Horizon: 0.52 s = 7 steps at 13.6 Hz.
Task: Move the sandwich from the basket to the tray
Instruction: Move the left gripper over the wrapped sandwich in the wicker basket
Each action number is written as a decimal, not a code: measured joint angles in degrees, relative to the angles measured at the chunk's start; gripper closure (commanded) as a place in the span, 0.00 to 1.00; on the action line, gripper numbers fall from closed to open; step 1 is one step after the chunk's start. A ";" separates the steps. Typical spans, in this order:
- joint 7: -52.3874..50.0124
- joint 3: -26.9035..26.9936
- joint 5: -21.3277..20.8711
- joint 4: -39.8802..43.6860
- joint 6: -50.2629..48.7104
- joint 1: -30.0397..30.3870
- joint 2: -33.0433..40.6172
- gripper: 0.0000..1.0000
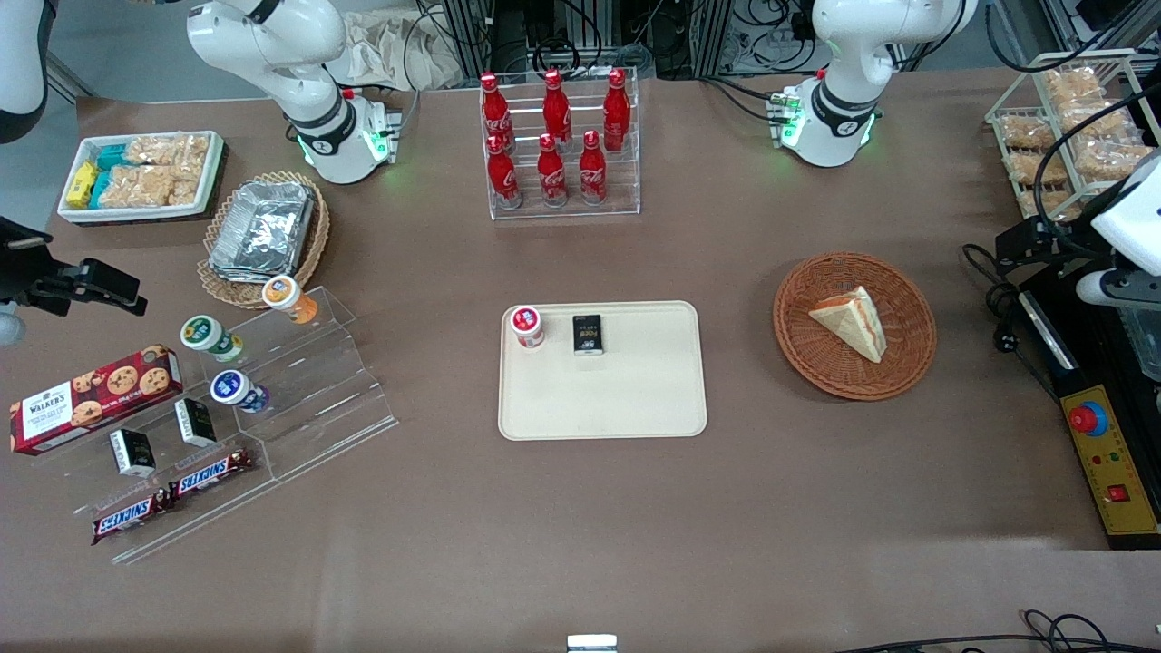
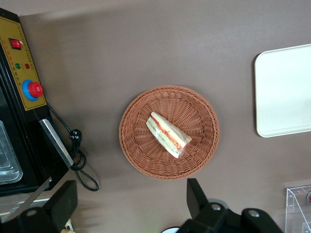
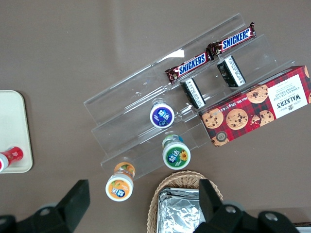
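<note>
The sandwich (image 1: 853,322), a pale bread wedge with red and green filling, lies in the round reddish-brown basket (image 1: 816,363). It also shows in the left wrist view (image 2: 167,134), in the middle of the basket (image 2: 141,145). The cream tray (image 1: 602,399) lies beside the basket, toward the parked arm's end; its edge shows in the left wrist view (image 2: 284,92). A red-lidded cup (image 1: 526,326) and a black packet (image 1: 588,334) stand on the tray. The left arm's gripper (image 2: 130,201) is open and empty. It hangs high above the table beside the basket (image 1: 1029,243), toward the working arm's end.
A yellow control box with a red button (image 1: 1102,453) and cables lie at the working arm's end. A rack of red bottles (image 1: 558,145) stands farther from the camera than the tray. A clear stepped stand of snacks (image 1: 299,381) sits toward the parked arm's end.
</note>
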<state>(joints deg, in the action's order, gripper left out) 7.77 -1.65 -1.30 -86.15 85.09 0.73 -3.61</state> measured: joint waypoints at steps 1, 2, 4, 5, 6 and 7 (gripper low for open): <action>0.00 0.00 0.00 0.00 0.04 -0.10 0.00 0.00; 0.00 0.00 0.00 0.02 0.08 -0.17 0.00 0.00; -0.47 0.00 0.00 0.03 0.03 -0.18 -0.01 0.00; -3.05 -0.01 0.05 -0.04 0.00 -0.19 -0.02 0.00; -7.42 -0.06 0.15 -0.30 -0.01 -0.25 -0.02 0.00; -12.27 -0.14 0.22 -0.79 -0.04 -0.37 -0.02 0.00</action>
<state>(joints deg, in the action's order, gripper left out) -4.49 -1.78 -1.08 -86.94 85.06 0.36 -3.63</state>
